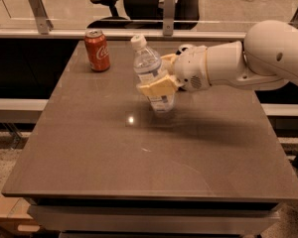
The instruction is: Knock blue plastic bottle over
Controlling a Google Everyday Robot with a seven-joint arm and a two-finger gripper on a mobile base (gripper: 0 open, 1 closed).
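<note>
The grey worktop fills most of the view. Its near half and left side are bare, leaving broad open room toward the front and left edges. The white arm reaches in from the right, above the far right part of the worktop, and covers part of the right edge.

The blue plastic bottle is in the far half, a little right of the middle and well in from every edge. It is tilted, with its white cap leaning up and to the left. Whether its base touches the worktop cannot be told.

The gripper is at the bottle's middle. The jaws are closed around it, one yellowish finger across the front of the label and the other behind.

A red Coca-Cola can stands upright near the far left corner, close to the far edge and apart from the bottle.
</note>
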